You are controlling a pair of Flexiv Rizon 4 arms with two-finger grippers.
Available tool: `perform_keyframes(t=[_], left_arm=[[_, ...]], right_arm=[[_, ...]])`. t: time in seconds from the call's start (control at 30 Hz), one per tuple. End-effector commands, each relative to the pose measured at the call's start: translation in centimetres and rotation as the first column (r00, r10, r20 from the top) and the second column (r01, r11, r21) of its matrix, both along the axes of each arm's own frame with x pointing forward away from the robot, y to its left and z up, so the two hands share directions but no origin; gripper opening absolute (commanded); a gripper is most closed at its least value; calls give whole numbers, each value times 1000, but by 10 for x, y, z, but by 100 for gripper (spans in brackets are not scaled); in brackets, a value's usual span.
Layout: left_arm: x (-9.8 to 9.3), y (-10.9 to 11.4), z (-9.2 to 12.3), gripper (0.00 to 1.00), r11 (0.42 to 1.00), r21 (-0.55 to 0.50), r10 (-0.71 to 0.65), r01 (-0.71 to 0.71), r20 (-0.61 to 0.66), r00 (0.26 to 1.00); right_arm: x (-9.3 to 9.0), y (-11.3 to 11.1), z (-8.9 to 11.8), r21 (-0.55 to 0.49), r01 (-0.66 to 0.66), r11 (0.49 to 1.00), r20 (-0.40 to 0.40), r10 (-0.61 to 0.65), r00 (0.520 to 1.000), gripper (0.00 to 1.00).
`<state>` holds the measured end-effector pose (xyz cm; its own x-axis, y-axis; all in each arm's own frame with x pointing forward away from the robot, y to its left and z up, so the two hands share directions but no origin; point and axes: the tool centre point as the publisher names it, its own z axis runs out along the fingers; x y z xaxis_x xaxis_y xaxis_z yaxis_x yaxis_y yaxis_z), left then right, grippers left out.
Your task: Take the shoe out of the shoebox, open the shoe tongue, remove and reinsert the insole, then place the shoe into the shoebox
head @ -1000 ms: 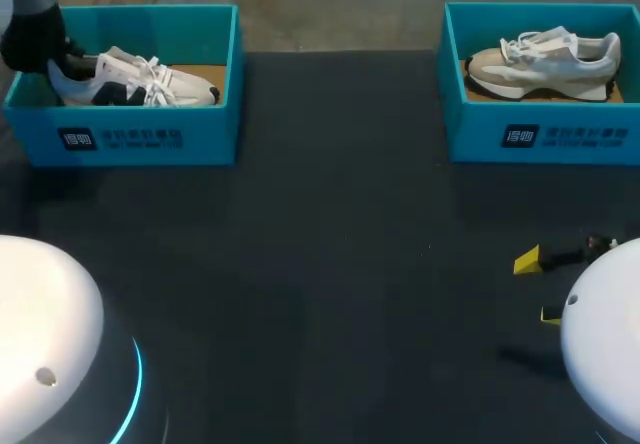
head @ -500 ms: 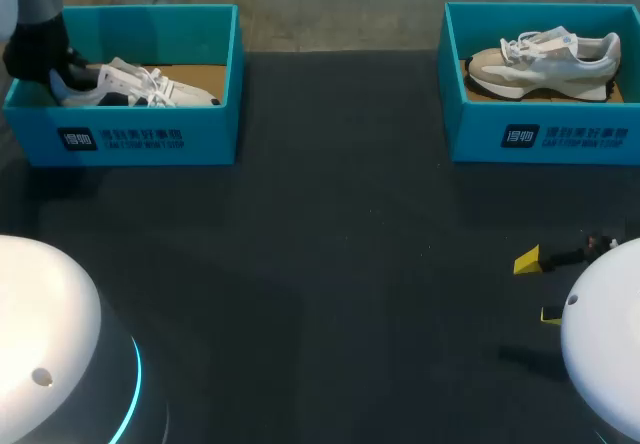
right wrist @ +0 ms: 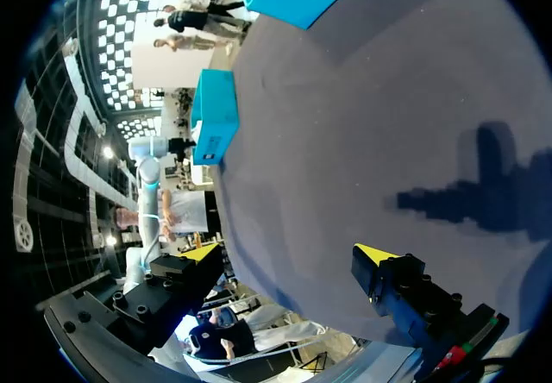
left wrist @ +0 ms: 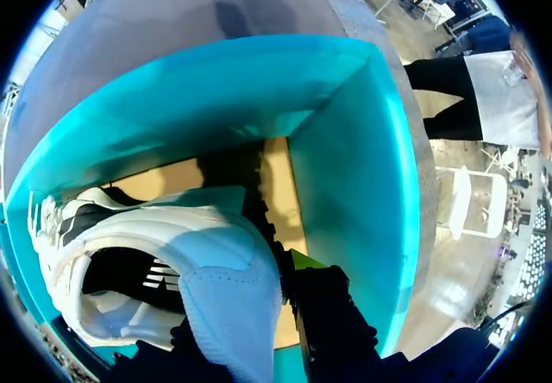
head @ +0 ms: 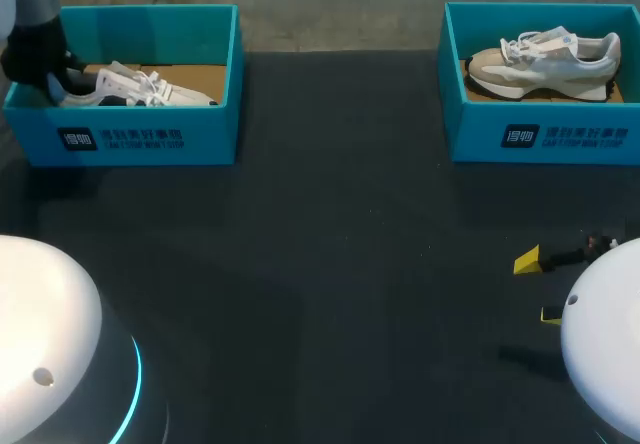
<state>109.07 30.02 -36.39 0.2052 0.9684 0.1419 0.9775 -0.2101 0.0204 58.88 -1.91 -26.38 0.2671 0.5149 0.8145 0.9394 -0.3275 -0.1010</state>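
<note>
Shoe in shoebox, heel held: task at its very start or very end

White shoe lies inside the left shoebox, left gripper clamped on its heel. Right gripper is spread wide, empty, over the bare surface well apart. No insole visible outside, so I can't tell whether the tongue and insole steps are done

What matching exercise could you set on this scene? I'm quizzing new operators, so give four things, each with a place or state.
Things:
A. white and navy shoe
B. beige shoe
C. left gripper
D. right gripper

Places or states:
1. lies alone in the right shoebox
2. open above the bare table
3. inside the left shoebox, held by its heel
4. shut on a shoe's heel

Pairs: A-3, B-1, C-4, D-2.
</note>
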Motion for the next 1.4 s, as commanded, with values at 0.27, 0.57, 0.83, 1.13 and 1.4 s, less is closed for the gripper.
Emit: perform_keyframes(t=[0.27, 0.57, 0.83, 1.13, 1.4], left_arm=[[-13, 3, 3, 0, 1000, -3, -19, 19, -14, 1000], [-20, 1, -4, 0, 999, 10, -32, 32, -14, 999], [-7, -1, -6, 0, 1000, 8, 26, -26, 2, 1000], [4, 0, 3, 0, 999, -6, 48, -48, 10, 999], [4, -3, -11, 0, 999, 19, 33, -33, -14, 999]], right_arm=[[-2, 0, 2, -4, 3, 1000, 1, -3, 1000, 100], [-2, 0, 2, -4, 3, 1000, 1, -3, 1000, 100], [-2, 0, 2, -4, 3, 1000, 1, -3, 1000, 100], [-2, 0, 2, -4, 3, 1000, 1, -3, 1000, 100], [-2, 0, 2, -4, 3, 1000, 1, -3, 1000, 100]])
